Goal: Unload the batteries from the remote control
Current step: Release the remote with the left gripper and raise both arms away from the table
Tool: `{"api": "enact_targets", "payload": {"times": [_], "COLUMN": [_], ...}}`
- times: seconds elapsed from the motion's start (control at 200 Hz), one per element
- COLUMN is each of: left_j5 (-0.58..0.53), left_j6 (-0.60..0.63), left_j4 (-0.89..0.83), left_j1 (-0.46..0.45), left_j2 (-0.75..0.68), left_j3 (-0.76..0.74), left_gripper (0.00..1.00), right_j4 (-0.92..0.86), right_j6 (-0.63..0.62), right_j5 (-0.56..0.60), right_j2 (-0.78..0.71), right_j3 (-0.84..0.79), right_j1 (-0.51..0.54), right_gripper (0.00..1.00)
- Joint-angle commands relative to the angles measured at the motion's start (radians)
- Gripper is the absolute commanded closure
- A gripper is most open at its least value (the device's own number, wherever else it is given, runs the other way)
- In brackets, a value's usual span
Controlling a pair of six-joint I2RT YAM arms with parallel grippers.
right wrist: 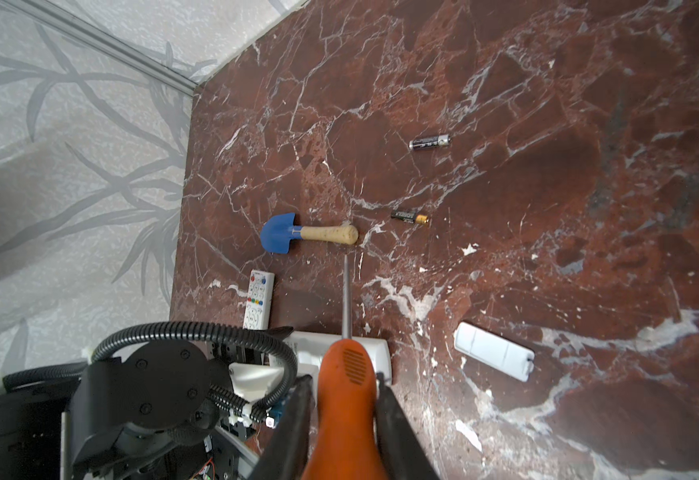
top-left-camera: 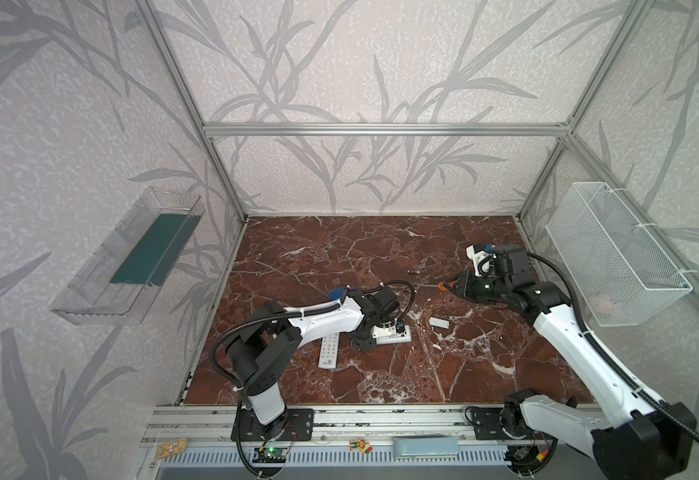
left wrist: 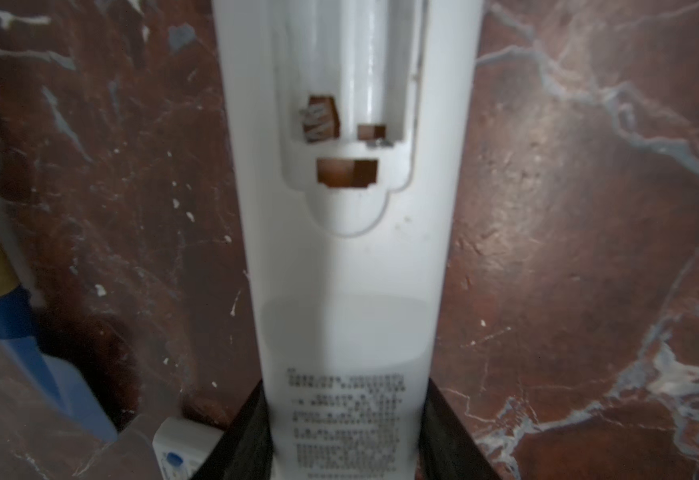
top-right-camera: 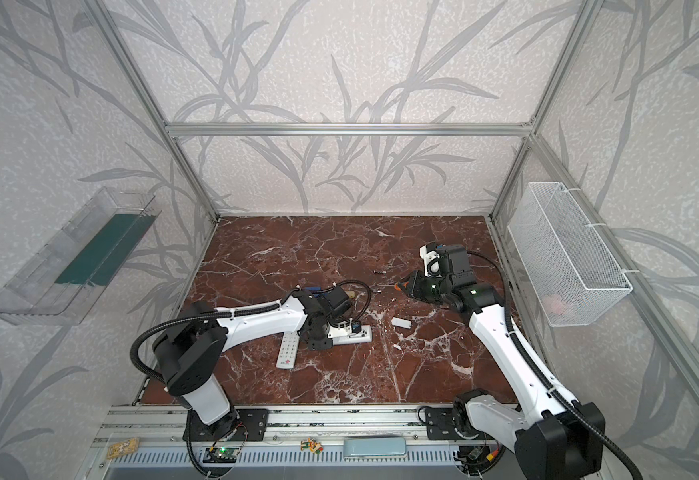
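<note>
My left gripper is shut on one end of a white remote control, which lies back up on the marble table. Its battery compartment stands uncovered, and no cell shows in the part I can see. Two batteries lie loose on the table, one with silvery ends and one with a gold end. My right gripper is shut on the orange handle of a screwdriver, held above the table to the right of the remote. The shaft points toward a blue toy shovel.
A second remote lies buttons up beside the left arm. A white battery cover lies right of the held remote. A wire basket hangs on the right wall. A clear tray is fixed to the left wall.
</note>
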Motion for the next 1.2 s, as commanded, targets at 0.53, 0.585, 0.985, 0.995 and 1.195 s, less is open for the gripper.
{"api": "enact_targets", "payload": {"times": [0.53, 0.585, 0.985, 0.995, 1.195], "left_j5": [0.172, 0.173, 0.198, 0.198, 0.269], "left_j6": [-0.211, -0.269, -0.515, -0.520, -0.686], "left_j4": [0.125, 0.153, 0.319, 0.319, 0.335], "left_j1": [0.097, 0.102, 0.138, 0.140, 0.194], "left_j2": [-0.226, -0.266, -0.483, -0.485, -0.497], "left_j3": [0.025, 0.006, -0.131, -0.131, -0.114], "left_gripper": [0.01, 0.01, 0.01, 0.01, 0.01], "right_j4": [0.221, 0.207, 0.193, 0.194, 0.203], "right_j6": [-0.084, -0.101, -0.122, -0.123, -0.131], "right_j5": [0.036, 0.046, 0.072, 0.073, 0.078], "right_j2": [0.469, 0.519, 0.738, 0.739, 0.751], "right_j3": [0.271, 0.320, 0.463, 0.463, 0.449], "right_j1": [-0.095, -0.095, -0.094, -0.094, -0.094], "right_gripper": [1.00, 1.00, 1.00, 1.00, 1.00]}}
